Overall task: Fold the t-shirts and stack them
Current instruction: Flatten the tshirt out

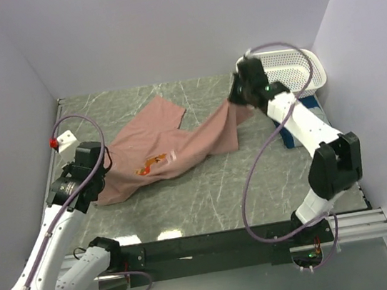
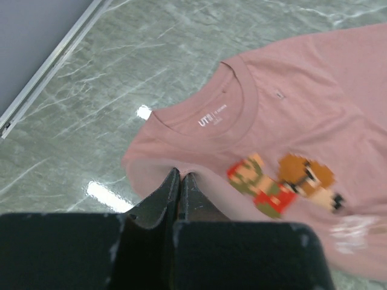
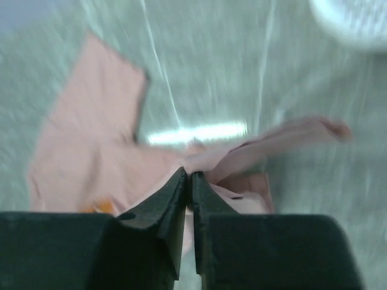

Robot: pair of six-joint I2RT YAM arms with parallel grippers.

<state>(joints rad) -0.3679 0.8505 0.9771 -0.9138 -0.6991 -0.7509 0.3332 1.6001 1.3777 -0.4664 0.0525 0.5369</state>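
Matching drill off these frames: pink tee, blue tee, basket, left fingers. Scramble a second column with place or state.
1 pink t-shirt
2 blue t-shirt
3 white basket
4 left fingers

A far right corner of the table
B shut on pink cloth near the collar
C stretched across the table's middle
D partly hidden under the right arm

Pairs: 1-C, 2-D, 3-A, 4-B

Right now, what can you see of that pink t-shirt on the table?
The dusty-pink t-shirt is soft cloth with a ribbed collar and a pixel-art character print. It lies print up, rumpled, on the green marbled table. The left hand pinches it beside the collar; the right hand pinches its far end, pulled into a stretched fold.
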